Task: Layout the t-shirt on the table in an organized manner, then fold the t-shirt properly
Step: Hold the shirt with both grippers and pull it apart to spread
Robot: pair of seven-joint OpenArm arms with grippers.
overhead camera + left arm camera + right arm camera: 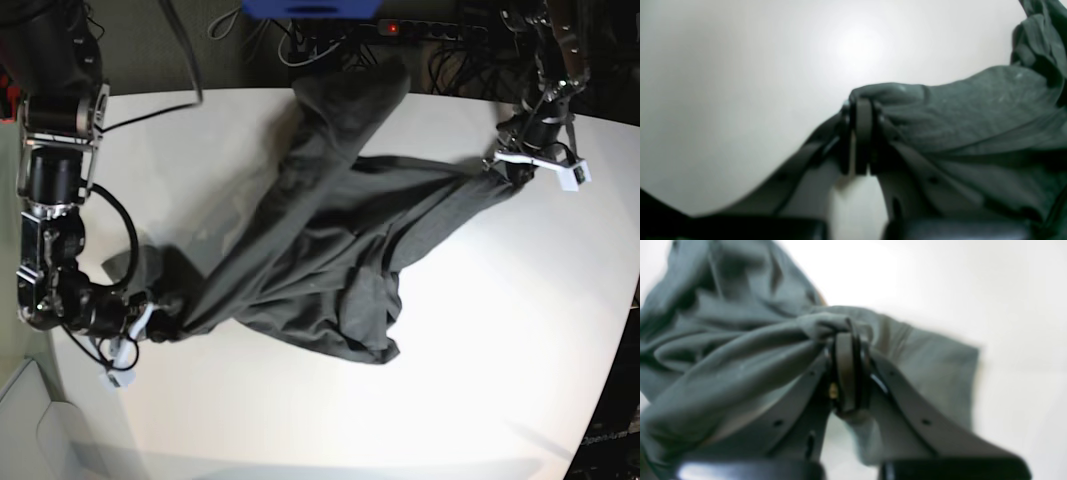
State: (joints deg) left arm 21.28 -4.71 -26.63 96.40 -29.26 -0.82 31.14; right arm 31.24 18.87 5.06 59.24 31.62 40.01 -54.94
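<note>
The dark charcoal-grey t-shirt point(330, 250) is stretched in folds across the white table point(480, 330), one part reaching to the far edge. My left gripper point(503, 166), at the right of the base view, is shut on a bunched edge of the shirt point(940, 106); its closed fingers point(863, 133) show in the left wrist view. My right gripper point(165, 322), at the left of the base view, is shut on another bunch of the cloth point(740, 350); its fingers point(845, 370) pinch the fabric. A sleeve-like flap point(933, 373) hangs beyond them.
Cables and a power strip point(420, 30) lie on the floor beyond the table's far edge. A blue object point(310, 8) sits at the top edge. The table's rounded front left corner point(90, 400) is near my right arm.
</note>
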